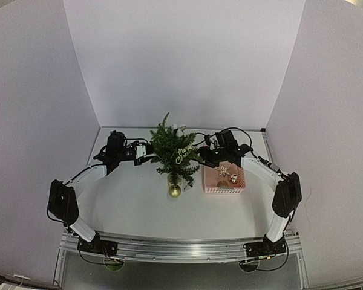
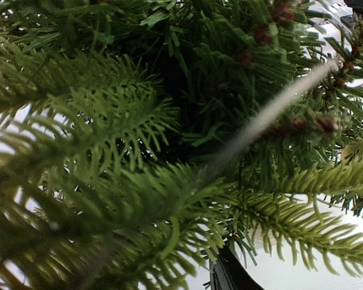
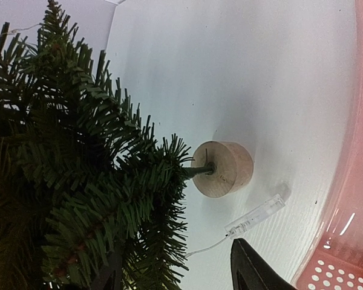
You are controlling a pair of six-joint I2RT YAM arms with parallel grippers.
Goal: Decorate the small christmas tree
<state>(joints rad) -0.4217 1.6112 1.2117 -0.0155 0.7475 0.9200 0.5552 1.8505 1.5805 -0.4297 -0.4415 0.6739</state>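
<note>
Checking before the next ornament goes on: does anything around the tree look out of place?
A clear plastic piece on a thin wire lies loose on the table beside the wooden base of the tree, not tucked into the branches.

Inventory, as I am viewing it: pink basket (image 1: pixel 224 189) sitting on white tabletop (image 1: pixel 133 199), holding star ornament (image 1: pixel 222 171); gold bauble (image 1: pixel 175 191) showing to its left; clear plastic piece (image 3: pixel 257 217) lying alongside.
</note>
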